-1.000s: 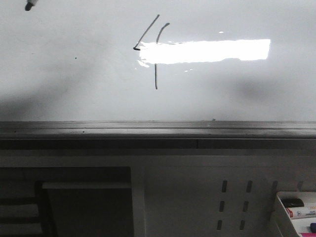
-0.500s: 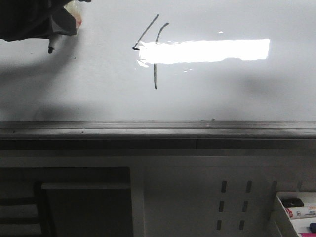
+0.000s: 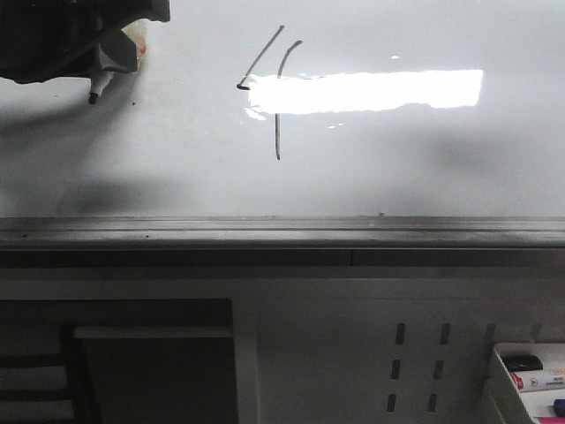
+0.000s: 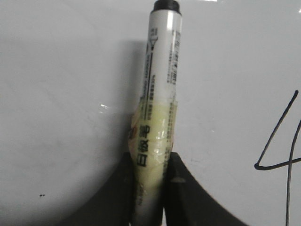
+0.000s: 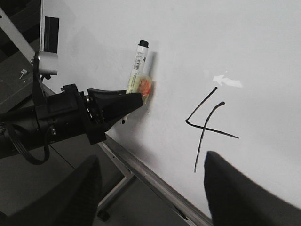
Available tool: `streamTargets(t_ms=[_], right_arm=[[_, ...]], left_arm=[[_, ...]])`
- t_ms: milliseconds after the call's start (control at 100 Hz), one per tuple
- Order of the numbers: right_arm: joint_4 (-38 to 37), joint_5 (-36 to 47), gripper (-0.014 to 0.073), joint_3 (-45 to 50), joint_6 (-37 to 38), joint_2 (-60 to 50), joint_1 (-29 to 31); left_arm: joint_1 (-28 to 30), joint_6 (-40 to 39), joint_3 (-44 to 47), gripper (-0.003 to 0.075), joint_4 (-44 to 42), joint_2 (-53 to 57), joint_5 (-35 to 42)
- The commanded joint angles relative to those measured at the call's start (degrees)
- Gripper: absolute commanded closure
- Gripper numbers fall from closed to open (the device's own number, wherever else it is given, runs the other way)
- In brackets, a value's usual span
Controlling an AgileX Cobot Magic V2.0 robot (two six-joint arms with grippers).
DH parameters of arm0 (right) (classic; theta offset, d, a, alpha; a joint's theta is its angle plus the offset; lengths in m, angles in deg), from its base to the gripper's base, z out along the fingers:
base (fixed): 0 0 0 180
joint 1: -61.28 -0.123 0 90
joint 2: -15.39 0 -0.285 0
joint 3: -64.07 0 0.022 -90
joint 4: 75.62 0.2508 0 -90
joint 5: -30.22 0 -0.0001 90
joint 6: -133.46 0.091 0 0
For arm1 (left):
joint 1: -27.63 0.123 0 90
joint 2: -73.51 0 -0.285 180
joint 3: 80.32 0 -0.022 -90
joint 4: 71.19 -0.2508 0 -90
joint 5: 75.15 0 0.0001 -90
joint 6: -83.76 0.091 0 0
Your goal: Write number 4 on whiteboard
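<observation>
The left pincer (image 5: pixel 134 101) was clamped on the marker (image 4: pixel 157 108), well left of the finished number 4 (image 5: pixel 207 125) on the whiteboard (image 3: pixel 424 168). A stray touch risked smudging; the right pincer (image 5: pixel 150 197) stood apart.

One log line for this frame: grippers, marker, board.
left gripper: shut on marker | right gripper: open | number 4: on whiteboard
</observation>
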Motion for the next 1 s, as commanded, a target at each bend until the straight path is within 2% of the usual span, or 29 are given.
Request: streamTargets(t_ms=[0,340,480,630,700,990], right_arm=[[2.9,0.4,0.018,-1.6,-0.1,-0.8,0.3],[2.9,-0.9,0.018,-1.6,0.3,-0.8,0.3],[2.9,-1.3,0.018,-1.6,0.4,-0.8,0.3],[2.9,-1.5,0.018,-1.6,0.4,-0.8,0.3],[2.9,-1.6,0.018,-1.6,0.4,-0.8,0.3],[2.9,-1.6,0.018,-1.6,0.7,-0.8,0.3]], left_arm=[[0.1,-0.5,-1.9,0.074,-1.6,1.0,4.4],[0.2,-0.5,-2.0,0.0731,-1.9,0.2,4.4],[0.2,-0.5,-2.0,0.0638,-2.0,0.1,4.4],[0.2,-0.5,-2.0,0.0461,-2.0,0.1,4.7],[0.2,-0.5,-2.0,0.0409,-2.0,0.1,4.7],[0.2,-0.4,-2.0,0.0361,-2.1,0.1,4.7]])
